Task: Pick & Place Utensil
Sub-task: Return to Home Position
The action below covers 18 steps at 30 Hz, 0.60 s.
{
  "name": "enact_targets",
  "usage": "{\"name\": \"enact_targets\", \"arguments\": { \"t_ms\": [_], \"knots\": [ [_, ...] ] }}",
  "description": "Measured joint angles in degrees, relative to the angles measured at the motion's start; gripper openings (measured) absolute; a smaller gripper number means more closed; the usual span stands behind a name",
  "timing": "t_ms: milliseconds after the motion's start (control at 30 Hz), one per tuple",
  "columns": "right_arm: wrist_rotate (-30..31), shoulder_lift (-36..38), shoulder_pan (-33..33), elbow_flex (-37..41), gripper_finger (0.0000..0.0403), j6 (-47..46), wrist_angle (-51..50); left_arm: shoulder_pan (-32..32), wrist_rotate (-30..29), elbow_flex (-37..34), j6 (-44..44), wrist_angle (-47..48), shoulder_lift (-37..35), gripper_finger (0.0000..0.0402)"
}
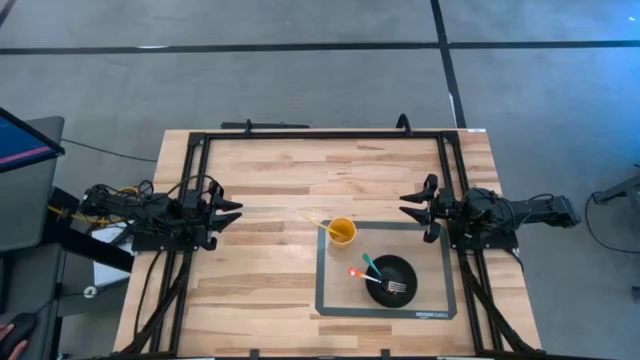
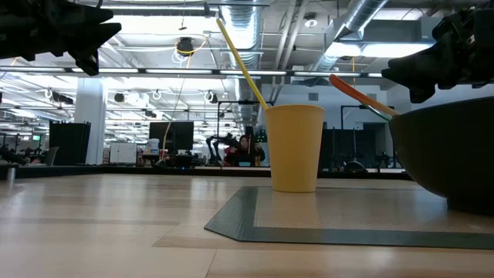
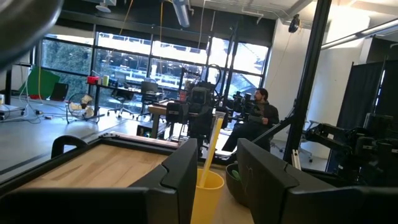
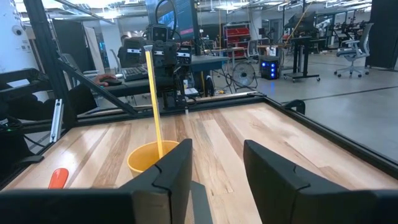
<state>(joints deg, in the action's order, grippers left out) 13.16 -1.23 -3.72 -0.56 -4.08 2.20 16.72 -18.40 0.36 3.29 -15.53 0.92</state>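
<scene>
A yellow cup (image 1: 342, 231) stands upright on the far left part of a grey mat (image 1: 330, 290). A long yellow utensil handle (image 1: 314, 220) sticks out of the cup and leans on its rim. Beside it a black bowl (image 1: 391, 280) holds an orange-handled fork (image 1: 397, 287) and a green-handled utensil, their (image 1: 356, 272) handles resting over its rim. My left gripper (image 1: 230, 209) hovers open at the table's left, and my right gripper (image 1: 408, 206) hovers open at the right. Both point at the cup (image 3: 209, 186) (image 4: 149, 159).
A black metal frame (image 1: 320, 134) borders the wooden table's far edge and sides. Bare wood lies between my left gripper and the mat. In the low view the cup (image 2: 294, 147) stands left of the bowl (image 2: 455, 154). A person sits at a desk beyond the table.
</scene>
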Motion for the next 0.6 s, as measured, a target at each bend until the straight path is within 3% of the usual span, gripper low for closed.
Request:
{"name": "enact_targets", "arguments": {
  "t_ms": [600],
  "knots": [
    [0.0,0.0,0.0,0.0,0.014,0.0,0.0,0.0,0.0,0.0,0.0,0.0,0.0,0.0115]
  ]
}}
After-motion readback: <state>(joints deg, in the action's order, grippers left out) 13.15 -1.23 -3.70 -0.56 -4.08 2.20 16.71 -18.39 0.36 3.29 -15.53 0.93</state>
